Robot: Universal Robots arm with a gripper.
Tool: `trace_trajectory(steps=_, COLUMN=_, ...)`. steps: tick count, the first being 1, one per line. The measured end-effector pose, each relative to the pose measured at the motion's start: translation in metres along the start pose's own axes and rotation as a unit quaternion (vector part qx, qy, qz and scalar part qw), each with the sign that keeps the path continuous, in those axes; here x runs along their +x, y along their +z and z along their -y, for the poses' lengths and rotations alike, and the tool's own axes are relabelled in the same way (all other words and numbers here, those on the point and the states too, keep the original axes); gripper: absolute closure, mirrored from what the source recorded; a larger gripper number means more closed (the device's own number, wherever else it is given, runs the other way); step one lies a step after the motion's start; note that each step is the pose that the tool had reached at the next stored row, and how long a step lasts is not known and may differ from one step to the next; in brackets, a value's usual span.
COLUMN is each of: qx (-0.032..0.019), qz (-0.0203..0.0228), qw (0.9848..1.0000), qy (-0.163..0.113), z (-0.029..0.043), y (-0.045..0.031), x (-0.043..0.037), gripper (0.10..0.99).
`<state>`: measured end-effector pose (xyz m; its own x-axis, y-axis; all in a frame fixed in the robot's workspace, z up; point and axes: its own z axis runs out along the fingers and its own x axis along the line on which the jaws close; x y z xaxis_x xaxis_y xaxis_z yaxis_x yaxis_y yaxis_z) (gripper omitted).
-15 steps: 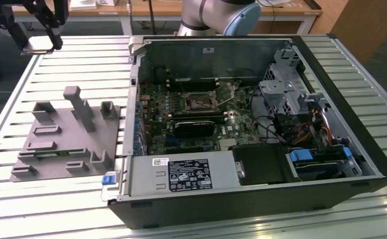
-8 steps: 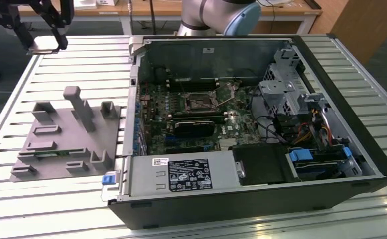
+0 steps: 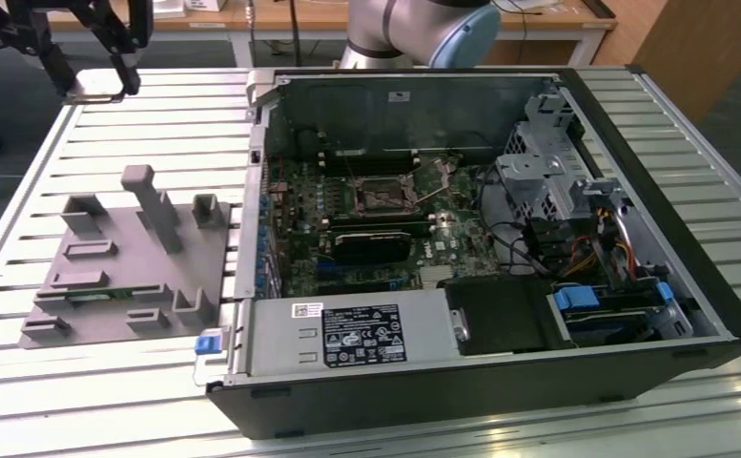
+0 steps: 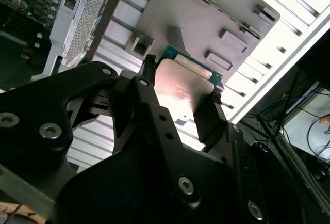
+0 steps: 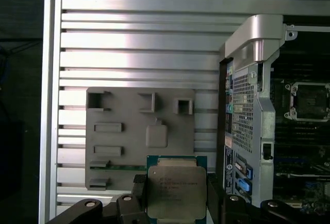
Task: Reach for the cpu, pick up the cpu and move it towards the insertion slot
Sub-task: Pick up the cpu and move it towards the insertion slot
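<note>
The cpu [image 5: 175, 190], a flat square chip with a silvery metal top on a green board, is held between my gripper's [image 5: 176, 195] black fingers [image 5: 139, 189]. In the second wrist view the cpu [image 4: 183, 87] sits clamped by its edges in the gripper [image 4: 178, 97]. In the exterior view the gripper [image 3: 94, 84] hangs raised over the far corner of the slatted table at that view's left, with the cpu [image 3: 95, 90] in it. The insertion slot [image 3: 380, 194], a square metal-framed socket, lies on the motherboard inside the open computer case, well to the right. The insertion slot [image 5: 308, 100] is unoccupied.
A grey plastic fixture plate [image 3: 129, 272] with upright blocks lies on the slatted table [image 3: 115, 134] left of the case [image 3: 472, 382]. In the first wrist view the fixture plate [image 5: 139, 131] lies under the chip. The case's metal wall [image 3: 253, 191] stands between gripper and socket.
</note>
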<state>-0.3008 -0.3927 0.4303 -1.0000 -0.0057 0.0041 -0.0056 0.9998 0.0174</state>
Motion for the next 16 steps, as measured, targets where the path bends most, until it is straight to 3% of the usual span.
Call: trace_trajectory(steps=16, qx=0.0, qz=0.0, qw=1.0, qy=0.0, z=0.0001, y=-0.0001, x=-0.026, gripper=0.541)
